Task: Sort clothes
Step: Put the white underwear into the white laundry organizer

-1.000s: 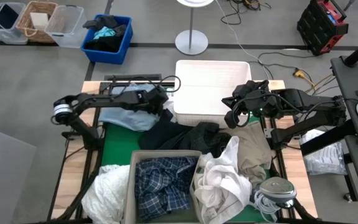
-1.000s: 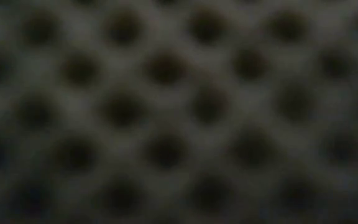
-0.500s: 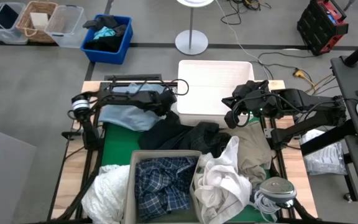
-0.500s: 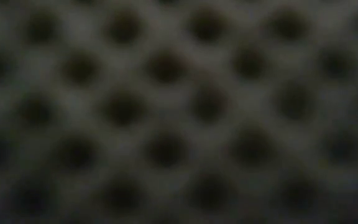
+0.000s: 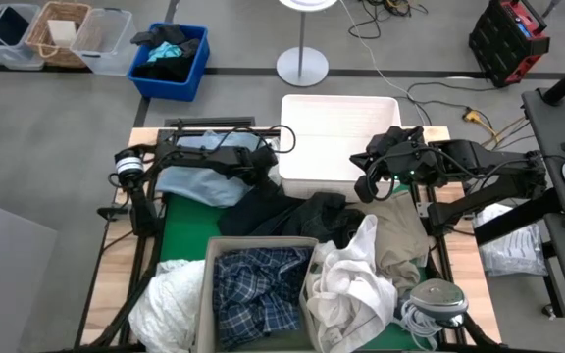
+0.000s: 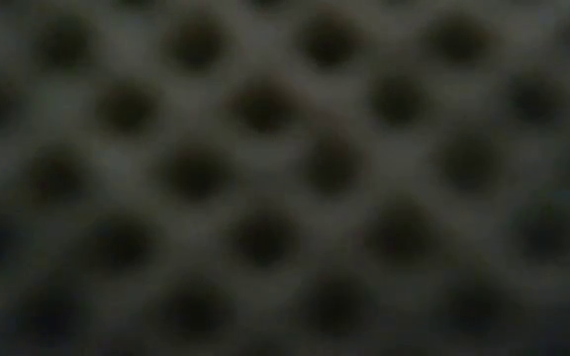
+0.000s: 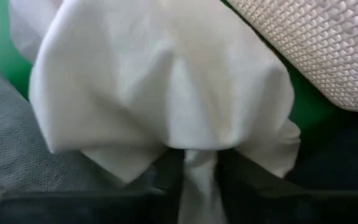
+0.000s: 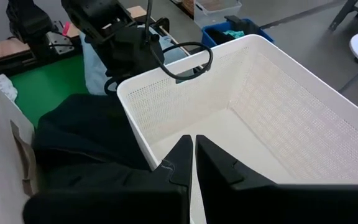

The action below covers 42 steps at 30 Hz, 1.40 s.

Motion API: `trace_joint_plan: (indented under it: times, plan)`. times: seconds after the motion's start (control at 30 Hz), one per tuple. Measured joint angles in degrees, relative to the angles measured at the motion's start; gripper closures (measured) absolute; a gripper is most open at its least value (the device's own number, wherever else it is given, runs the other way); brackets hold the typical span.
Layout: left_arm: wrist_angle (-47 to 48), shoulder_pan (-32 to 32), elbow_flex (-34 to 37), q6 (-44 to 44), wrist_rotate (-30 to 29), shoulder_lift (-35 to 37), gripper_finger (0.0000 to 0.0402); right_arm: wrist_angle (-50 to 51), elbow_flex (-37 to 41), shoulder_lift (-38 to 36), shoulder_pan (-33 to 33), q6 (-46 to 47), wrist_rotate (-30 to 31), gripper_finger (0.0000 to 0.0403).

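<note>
The white cloth (image 5: 196, 182) is pinched tight by the left end effector (image 5: 248, 163) beside the empty white basket (image 5: 336, 110), the right end effector (image 5: 366, 184) is held closed over it, and most clothes (image 5: 302, 221) are left unsorted on the tabletop (image 5: 116, 257).

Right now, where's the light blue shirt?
In the high view, the light blue shirt lies at the table's far left, under the left end effector, beside the white basket.
</note>
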State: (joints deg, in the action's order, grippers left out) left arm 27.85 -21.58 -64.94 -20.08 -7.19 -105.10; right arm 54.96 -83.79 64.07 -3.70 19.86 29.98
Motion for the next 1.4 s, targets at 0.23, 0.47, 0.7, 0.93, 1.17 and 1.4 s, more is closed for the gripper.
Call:
trace_joint_plan:
  times: [0.23, 0.47, 0.7, 0.93, 1.17, 1.4]
  plan:
    - [2.8, 0.0, 0.1, -0.3, 1.6, 5.6, 0.0392, 0.0, 0.0, 0.0, 0.0, -0.2, 0.0, 0.039]
    - [6.6, -0.5, 0.1, -0.3, 1.8, 16.6, 0.04, 0.0, 0.0, 0.0, 0.0, -1.8, 0.0, 0.039]
    - [6.8, -0.4, -1.5, 0.7, 3.5, 29.5, 0.0401, 0.0, 0.0, 0.0, 0.0, -3.0, 0.0, 0.039]
    - [8.5, -0.4, -9.4, 1.8, 1.6, 36.2, 0.0401, -0.4, 0.0, 0.0, 0.0, -3.5, 0.1, 0.039]
    - [3.9, -0.3, -23.9, 6.3, 0.7, 31.9, 0.0401, -0.5, 0.0, 0.0, 0.0, -4.5, 0.5, 0.039]
    - [12.2, -0.1, -40.5, 10.9, 3.7, 21.5, 0.0402, -0.5, 0.0, -0.3, 0.0, -2.4, 3.1, 0.039]
